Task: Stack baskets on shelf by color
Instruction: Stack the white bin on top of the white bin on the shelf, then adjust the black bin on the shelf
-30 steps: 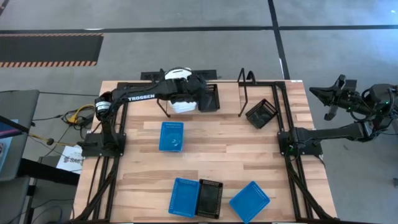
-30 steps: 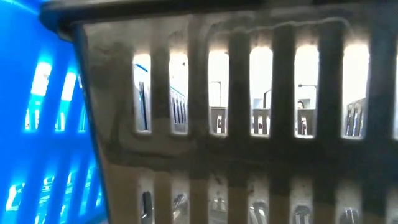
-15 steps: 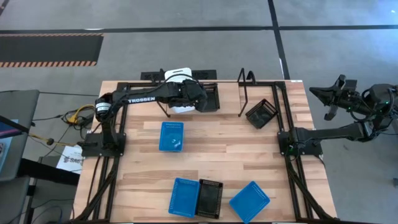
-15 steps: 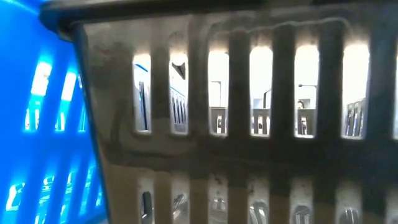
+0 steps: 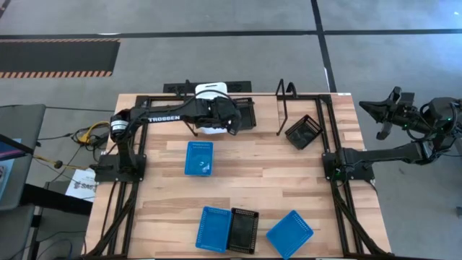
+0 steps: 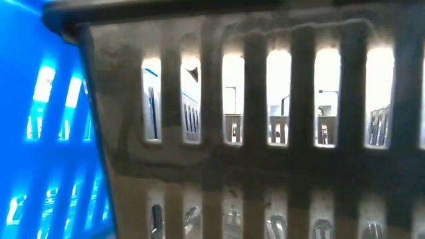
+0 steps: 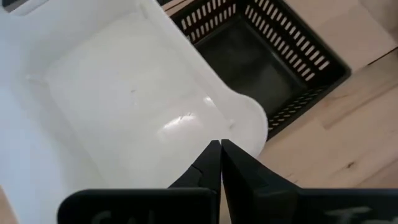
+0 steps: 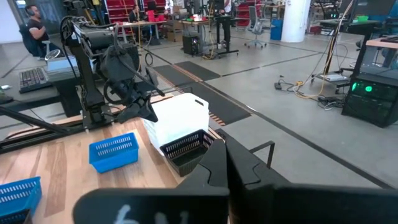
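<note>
Grey workshop floor is stretching out behind the wooden tabletop (image 5: 253,173) as I am reaching my left gripper (image 7: 221,152) over the far edge, jaws shut and empty against a white basket (image 7: 124,106) at the shelf (image 5: 285,97). A black basket (image 5: 244,113) is sitting just beside it. Three blue baskets (image 5: 198,157) and two more black ones are waiting elsewhere on the tabletop. My right gripper (image 8: 225,163) is hanging off to the side, jaws closed and empty. Pushing with shut jaws, I am risking the white basket tilting, slipping from my pinch, or nudging its black neighbour as I am moving it.
</note>
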Available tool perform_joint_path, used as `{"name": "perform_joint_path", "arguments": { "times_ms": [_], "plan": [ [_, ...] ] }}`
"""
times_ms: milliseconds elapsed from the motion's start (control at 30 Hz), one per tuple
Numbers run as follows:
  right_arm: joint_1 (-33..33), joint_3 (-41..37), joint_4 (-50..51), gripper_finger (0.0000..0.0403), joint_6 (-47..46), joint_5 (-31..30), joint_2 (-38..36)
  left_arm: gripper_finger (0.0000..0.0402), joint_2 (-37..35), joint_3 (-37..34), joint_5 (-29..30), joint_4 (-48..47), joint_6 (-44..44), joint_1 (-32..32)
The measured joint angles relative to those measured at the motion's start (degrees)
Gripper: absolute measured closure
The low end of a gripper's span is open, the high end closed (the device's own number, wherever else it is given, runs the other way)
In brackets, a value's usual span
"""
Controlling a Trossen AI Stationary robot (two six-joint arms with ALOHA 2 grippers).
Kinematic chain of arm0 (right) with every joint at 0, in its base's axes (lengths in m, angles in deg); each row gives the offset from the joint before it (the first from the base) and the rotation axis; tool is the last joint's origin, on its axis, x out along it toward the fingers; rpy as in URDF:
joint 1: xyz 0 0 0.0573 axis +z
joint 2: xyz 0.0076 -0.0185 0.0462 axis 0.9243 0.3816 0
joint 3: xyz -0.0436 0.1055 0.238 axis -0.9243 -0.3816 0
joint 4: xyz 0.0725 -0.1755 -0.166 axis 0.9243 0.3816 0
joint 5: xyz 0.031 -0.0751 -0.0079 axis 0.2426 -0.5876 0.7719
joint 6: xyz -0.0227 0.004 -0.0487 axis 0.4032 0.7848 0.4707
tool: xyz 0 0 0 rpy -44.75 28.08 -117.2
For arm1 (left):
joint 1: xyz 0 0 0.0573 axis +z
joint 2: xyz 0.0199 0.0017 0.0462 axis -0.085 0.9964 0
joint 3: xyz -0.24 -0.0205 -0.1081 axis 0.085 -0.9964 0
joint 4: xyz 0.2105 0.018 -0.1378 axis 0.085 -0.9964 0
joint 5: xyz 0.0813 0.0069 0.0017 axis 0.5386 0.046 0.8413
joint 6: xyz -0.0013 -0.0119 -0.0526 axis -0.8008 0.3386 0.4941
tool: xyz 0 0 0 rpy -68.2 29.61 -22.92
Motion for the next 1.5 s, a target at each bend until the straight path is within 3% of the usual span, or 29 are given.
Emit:
{"name": "perform_joint_path", "arguments": {
  "times_ms": [233,367,700,833,967,1233,1500],
  "plan": [
    [0.0,0.0,0.0,0.0401,0.0,0.0,0.0,0.0402,-0.04,0.04,0.35,-2.43,1.1,0.0],
    [0.0,0.0,-0.01,0.0401,-0.02,0.02,0.0,0.0402,0.04,0.74,5.15,-3.29,1.11,-0.04],
    [0.01,-0.41,0.57,0.0397,-3.94,0.48,0.0,0.0402,0.0,11.34,12.88,-4.38,-5.11,-0.47],
    [0.01,-2.7,1.45,0.0395,-7.02,0.5,0.36,0.0402,0.0,16.03,16.88,-4.32,-9.17,-1.76],
    [0.13,-6.92,1.3,0.0397,-9.9,0.84,1.59,0.0402,0.0,18.52,17.31,-4.39,-12.38,-2.44],
    [0.14,-15.62,-9.47,0.0401,-10.65,11.5,10.28,0.0402,0.0,18.91,17.97,-9.83,-10.87,-3.45],
    [-0.09,-18.99,-15.09,0.0402,-10.39,17.49,23.56,0.0402,0.0,18.93,17.79,-17.3,-9.03,-3.98]
  ]
}}
